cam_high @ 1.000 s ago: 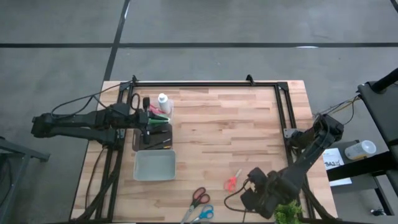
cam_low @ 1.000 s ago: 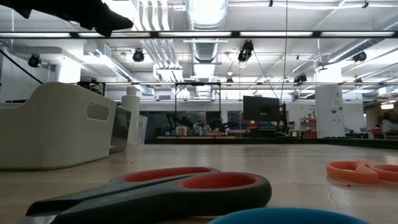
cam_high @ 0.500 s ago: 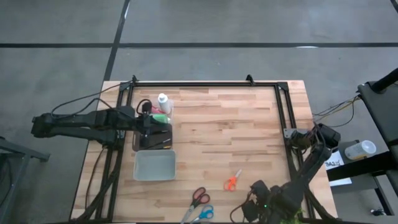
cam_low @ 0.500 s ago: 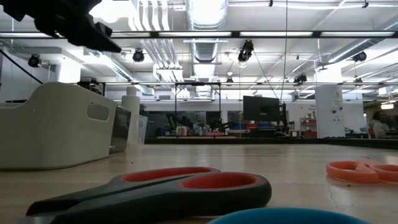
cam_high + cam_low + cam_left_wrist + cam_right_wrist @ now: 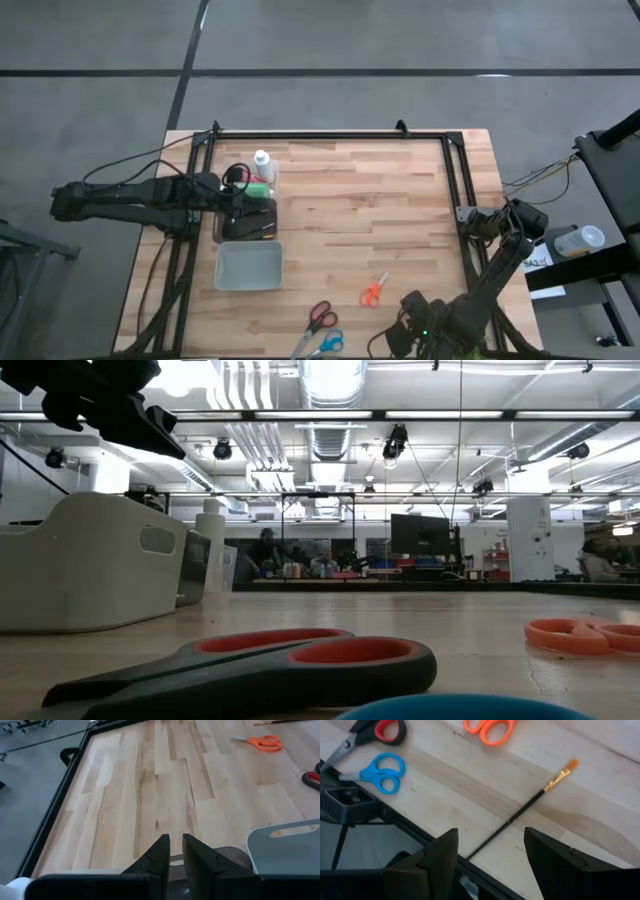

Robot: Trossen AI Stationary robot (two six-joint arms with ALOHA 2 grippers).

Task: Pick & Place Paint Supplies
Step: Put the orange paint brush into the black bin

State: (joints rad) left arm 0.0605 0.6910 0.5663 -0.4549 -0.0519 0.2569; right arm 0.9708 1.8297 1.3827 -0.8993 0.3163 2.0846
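Observation:
A paintbrush (image 5: 520, 812) with a dark handle and orange bristles lies flat on the wood near the table's near edge, its handle end reaching over the edge. My right gripper (image 5: 492, 865) (image 5: 428, 335) hangs open above the brush, one finger on each side, touching nothing. A white paint bottle (image 5: 262, 165) stands at the far left, with a green bottle (image 5: 259, 190) beside it. My left gripper (image 5: 175, 851) (image 5: 240, 198) is tipped down over a black tray (image 5: 247, 222). Its fingers stand a narrow gap apart with nothing between them.
A grey bin (image 5: 248, 265) sits just on the near side of the black tray. Small orange scissors (image 5: 373, 292), red scissors (image 5: 320, 316) and blue scissors (image 5: 328, 344) lie near the front edge. A black frame (image 5: 455, 190) runs round the tabletop.
My right gripper has gone toward the table's near edge and down, turning a little, and now hangs over the brush. My left gripper has tipped its fingers downward over the black tray without shifting much. Neither gripper's gap has changed.

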